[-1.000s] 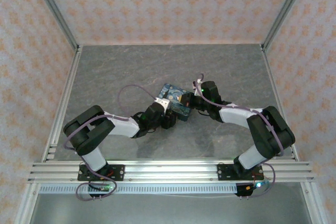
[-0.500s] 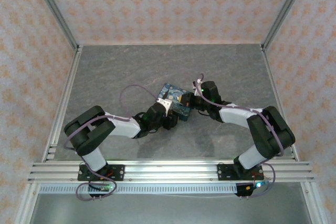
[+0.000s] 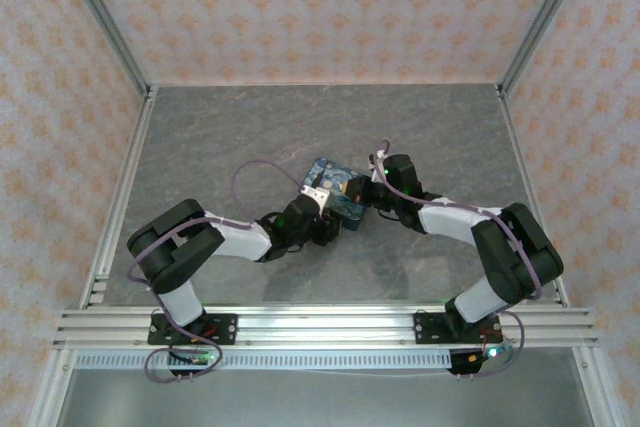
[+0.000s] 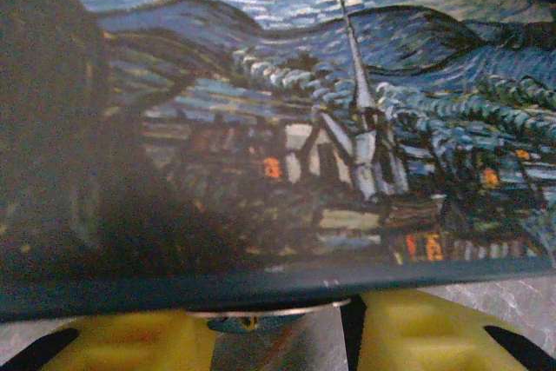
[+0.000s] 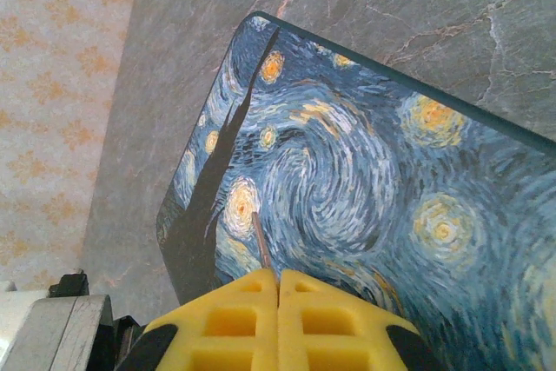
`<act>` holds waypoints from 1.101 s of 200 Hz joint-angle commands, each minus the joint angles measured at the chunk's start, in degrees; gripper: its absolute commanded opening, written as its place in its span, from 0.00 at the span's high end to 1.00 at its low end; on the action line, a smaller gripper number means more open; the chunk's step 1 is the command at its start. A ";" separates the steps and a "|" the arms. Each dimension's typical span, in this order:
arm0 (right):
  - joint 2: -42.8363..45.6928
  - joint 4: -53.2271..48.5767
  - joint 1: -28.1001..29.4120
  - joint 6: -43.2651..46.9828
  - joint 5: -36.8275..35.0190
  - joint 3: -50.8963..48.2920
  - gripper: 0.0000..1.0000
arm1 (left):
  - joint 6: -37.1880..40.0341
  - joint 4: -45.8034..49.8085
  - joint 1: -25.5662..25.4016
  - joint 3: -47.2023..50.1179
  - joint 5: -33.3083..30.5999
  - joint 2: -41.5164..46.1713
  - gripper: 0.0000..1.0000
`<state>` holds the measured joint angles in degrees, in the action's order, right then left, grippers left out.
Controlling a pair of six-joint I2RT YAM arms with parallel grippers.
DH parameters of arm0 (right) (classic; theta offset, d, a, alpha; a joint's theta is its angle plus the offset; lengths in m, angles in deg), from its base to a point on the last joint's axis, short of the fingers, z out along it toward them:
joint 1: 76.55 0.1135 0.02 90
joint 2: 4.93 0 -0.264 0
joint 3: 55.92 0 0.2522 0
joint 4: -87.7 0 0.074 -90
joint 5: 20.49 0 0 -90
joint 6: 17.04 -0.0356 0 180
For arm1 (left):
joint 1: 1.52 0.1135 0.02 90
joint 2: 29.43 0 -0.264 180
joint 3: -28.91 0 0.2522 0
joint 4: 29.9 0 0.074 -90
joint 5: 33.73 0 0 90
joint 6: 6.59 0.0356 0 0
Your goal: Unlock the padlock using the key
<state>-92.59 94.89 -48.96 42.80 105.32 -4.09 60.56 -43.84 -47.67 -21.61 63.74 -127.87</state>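
Two left gripper [image 4: 282, 329] fingers [image 4: 130, 341] are standing apart around the padlock [image 4: 269, 312] at the tin [image 4: 304, 128] edge, grip unclear; the closed right gripper [image 5: 278, 288] is holding the key [image 5: 261, 245] across the tin.

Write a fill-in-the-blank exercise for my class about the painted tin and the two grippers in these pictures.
1. The painted tin lies on a grey ____.
2. Seen from above, the painted tin sits ____ the left gripper and the right gripper.
3. The right gripper's fingers are ____, with no gap showing where they meet.
4. The fingers of both grippers are coloured ____.

Missing words: table; between; shut; yellow.
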 commanded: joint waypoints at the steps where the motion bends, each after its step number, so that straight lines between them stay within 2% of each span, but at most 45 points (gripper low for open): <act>1: -0.26 -5.66 0.27 0.81 -0.62 -1.06 1.00 | -0.70 -0.42 -0.68 -1.90 -2.28 -1.12 0.58; 46: 0.16 -5.13 0.27 0.59 -0.57 -1.33 1.00 | -1.05 -0.41 -0.78 -2.18 -2.61 -0.91 0.66; 102: 2.04 -4.35 0.27 0.71 -0.70 -1.26 1.00 | -3.64 0.71 -0.78 -2.01 -2.81 1.50 0.66; 161: 4.88 -5.09 0.27 2.11 -1.49 -1.11 1.00 | -9.54 3.20 0.31 -3.96 2.13 2.46 0.65; 185: 8.63 -3.87 0.27 3.01 -2.93 -3.52 1.00 | -12.26 2.26 0.97 -4.02 4.50 1.97 0.65; 220: 15.95 -8.33 0.27 7.68 -6.79 -5.93 1.00 | -15.12 2.21 1.24 -4.58 6.34 1.50 0.65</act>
<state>-81.40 88.79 -48.96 46.21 102.35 -8.57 48.64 -41.04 -46.73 -24.32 68.06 -127.34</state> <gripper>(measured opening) 0.042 0.348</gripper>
